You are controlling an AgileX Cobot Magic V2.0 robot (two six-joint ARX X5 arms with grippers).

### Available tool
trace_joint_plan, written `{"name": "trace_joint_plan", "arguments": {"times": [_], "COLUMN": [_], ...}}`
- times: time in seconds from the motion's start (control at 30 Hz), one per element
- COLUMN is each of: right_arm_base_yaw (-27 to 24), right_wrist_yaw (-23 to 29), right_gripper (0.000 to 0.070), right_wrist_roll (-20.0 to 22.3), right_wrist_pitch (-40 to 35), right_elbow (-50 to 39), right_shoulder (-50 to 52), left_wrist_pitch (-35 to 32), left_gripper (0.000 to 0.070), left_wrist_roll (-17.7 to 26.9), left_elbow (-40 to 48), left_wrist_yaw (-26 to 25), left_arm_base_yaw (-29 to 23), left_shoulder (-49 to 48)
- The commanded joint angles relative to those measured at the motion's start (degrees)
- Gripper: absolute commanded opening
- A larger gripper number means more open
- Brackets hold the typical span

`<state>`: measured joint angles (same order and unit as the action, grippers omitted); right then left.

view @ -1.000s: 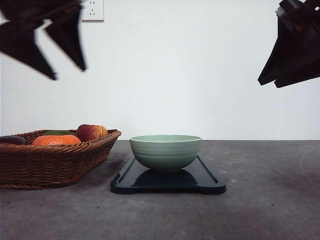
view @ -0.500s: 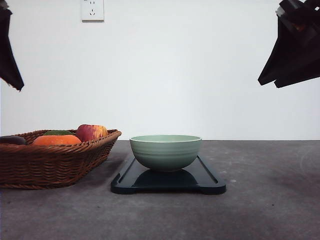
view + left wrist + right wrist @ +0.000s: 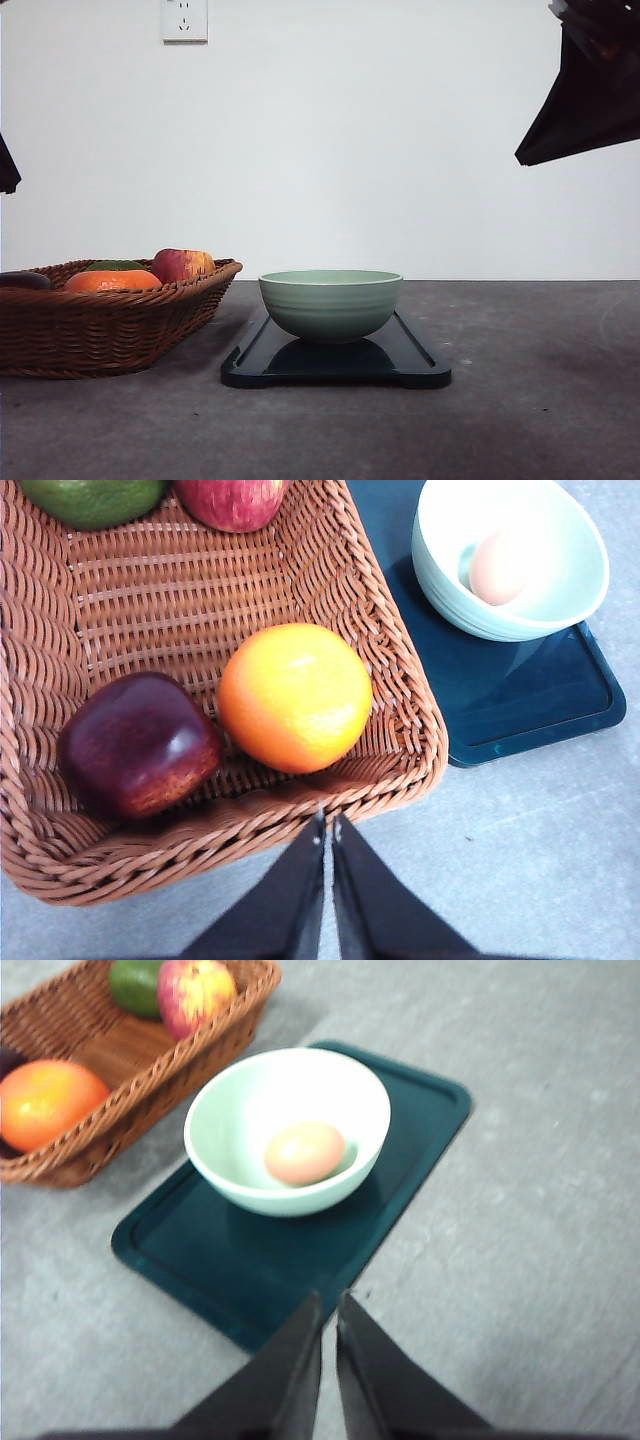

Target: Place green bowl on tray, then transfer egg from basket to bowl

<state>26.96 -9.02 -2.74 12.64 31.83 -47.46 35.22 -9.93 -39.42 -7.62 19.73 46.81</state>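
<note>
basically done. front: bowl (image 3: 331, 304) sits centred on tray (image 3: 420, 362), basket (image 3: 110, 320) just beside. left wrist: left pincer (image 3: 327, 825) closed, empty, above basket rim. right wrist: right pincer (image 3: 329, 1305) closed, empty; egg (image 3: 304, 1152) rests in bowl.

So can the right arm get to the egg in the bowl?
Probably yes. The egg lies uncovered in the open green bowl on the tray, and nothing stands between it and the right gripper above. Its jaws look shut, so they would need to open first.
</note>
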Motion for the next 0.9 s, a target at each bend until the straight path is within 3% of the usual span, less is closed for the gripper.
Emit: {"name": "trace_joint_plan", "arguments": {"times": [0.0,0.27,0.33,0.43,0.57,0.67,0.73,0.87], "right_arm_base_yaw": [0.3,0.3,0.3,0.3,0.3,0.3,0.3,0.3], "right_wrist_yaw": [0.0,0.0,0.0,0.0,0.0,0.0,0.0,0.0], "right_gripper": [0.0017,0.0017,0.0017,0.0017,0.0017,0.0017,0.0017,0.0017], "right_wrist_roll": [0.2,0.2,0.2,0.2,0.2,0.2,0.2,0.2], "right_wrist_pitch": [-0.8,-0.8,-0.8,-0.8,-0.8,-0.8,-0.8,-0.8], "right_elbow": [0.4,0.4,0.4,0.4,0.4,0.4,0.4,0.4], "right_shoulder": [-0.2,-0.2,-0.2,-0.2,-0.2,-0.2,-0.2,-0.2], "left_wrist_pitch": [-0.5,-0.6,-1.4,-8.9,-25.8,-34.5,-36.9,-34.9], "left_gripper": [0.0,0.0,0.0,0.0,0.0,0.0,0.0,0.0], "left_wrist_roll": [0.0,0.1,2.2,2.5,1.2,1.3,1.3,1.5], "left_elbow": [-0.8,-0.7,-0.1,4.9,17.1,25.7,30.0,35.7], "left_wrist_yaw": [-0.1,-0.1,0.1,0.0,-0.1,0.2,0.7,1.7], "left_arm_base_yaw": [0.2,-0.3,-1.3,-4.1,-7.8,-9.8,-11.0,-13.3], "left_shoulder": [0.2,-0.6,-1.9,-6.4,-15.3,-23.2,-28.4,-37.1]}}
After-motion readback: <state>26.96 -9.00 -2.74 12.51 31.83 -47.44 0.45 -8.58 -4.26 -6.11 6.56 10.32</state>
